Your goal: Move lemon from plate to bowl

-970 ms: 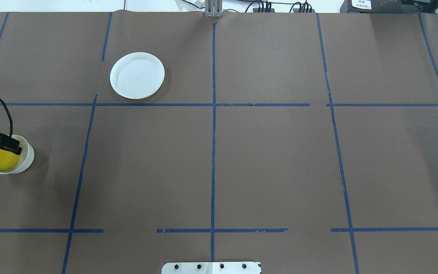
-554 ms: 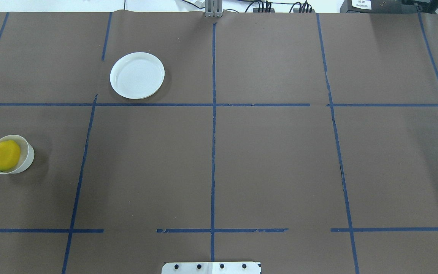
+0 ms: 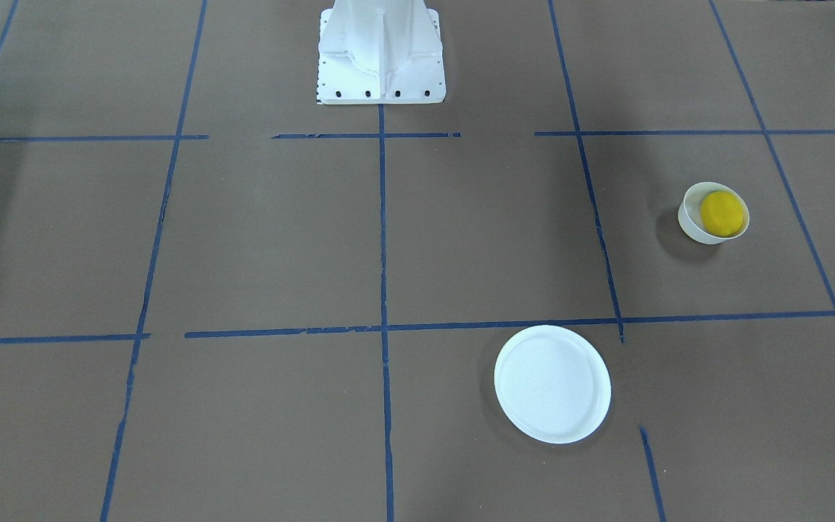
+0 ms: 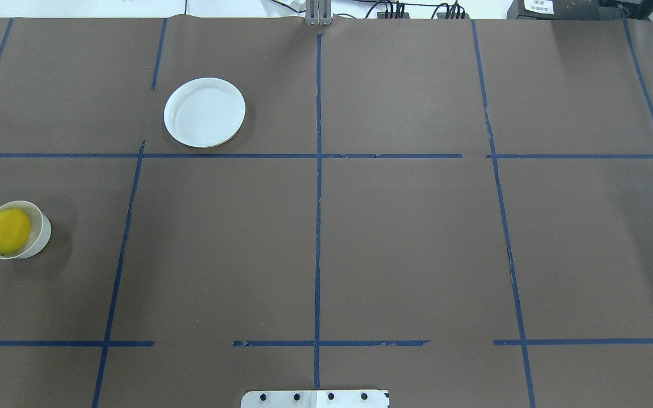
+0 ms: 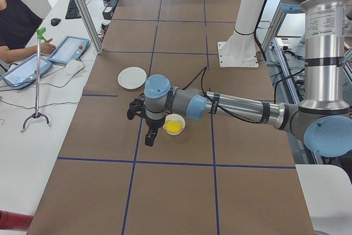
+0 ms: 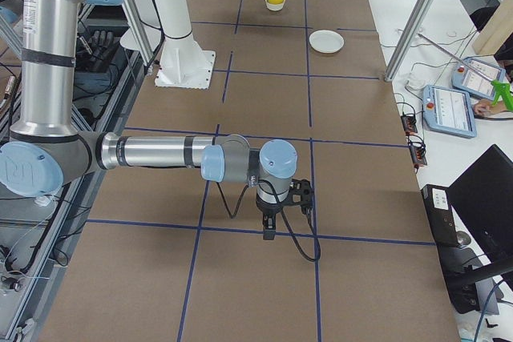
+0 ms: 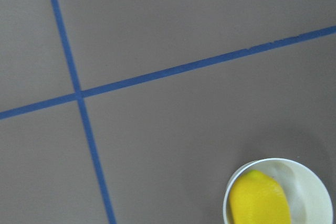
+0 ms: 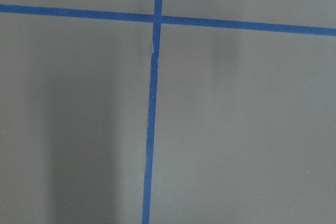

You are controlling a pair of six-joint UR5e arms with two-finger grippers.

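Note:
The yellow lemon (image 4: 8,232) lies inside the small off-white bowl (image 4: 43,228) at the table's left side. They also show in the front view, lemon (image 3: 722,212) in bowl (image 3: 688,220), and in the left wrist view, lemon (image 7: 260,201) in bowl (image 7: 315,198). The flat white plate (image 4: 204,112) is bare, farther forward and to the right. My left gripper (image 5: 149,137) hangs beside the bowl, apart from it; I cannot tell if it is open. My right gripper (image 6: 268,232) hangs over bare table far from both dishes; its state is unclear too.
Blue tape lines (image 4: 317,198) grid the brown table cover. The robot's white base plate (image 4: 315,398) sits at the near edge. An operator's desk with tablets (image 5: 67,49) and a thin stand (image 5: 36,81) runs along the table's far side.
My left gripper was over the bowl and lemon one second ago. It has drawn back to the left and out of the overhead view. The lemon stays in the bowl.

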